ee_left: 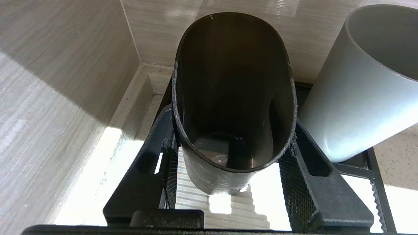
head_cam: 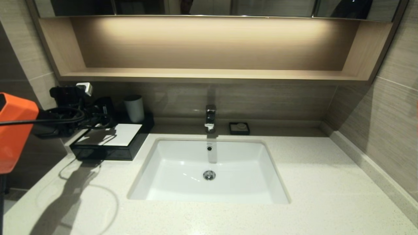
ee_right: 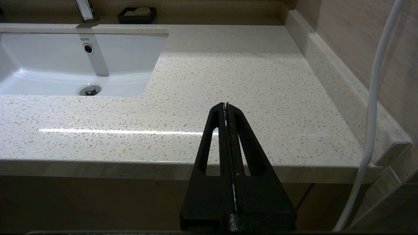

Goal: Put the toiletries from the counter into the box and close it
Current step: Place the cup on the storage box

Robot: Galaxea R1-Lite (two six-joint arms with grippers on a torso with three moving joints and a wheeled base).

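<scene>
My left gripper [head_cam: 104,112] is at the back left of the counter [head_cam: 310,182], over the rear of the low black box [head_cam: 107,151] with its white top panel [head_cam: 119,134]. It is shut on a tall dark cylindrical cup [ee_left: 228,98]; one finger [ee_left: 153,143] presses on each side of it. The cup's open mouth faces the wrist camera and shows nothing inside. No drawer sticks out of the box's front. The toiletries are out of view. My right gripper [ee_right: 226,106] is shut and empty, hanging by the counter's front edge right of the sink [ee_right: 65,65].
A white cup [head_cam: 134,107] stands right beside the dark cup, on the box's back edge. The faucet [head_cam: 210,118] and a small black soap dish [head_cam: 239,128] sit behind the sink [head_cam: 209,169]. A wooden wall shelf [head_cam: 209,75] runs overhead. Tiled walls close both sides.
</scene>
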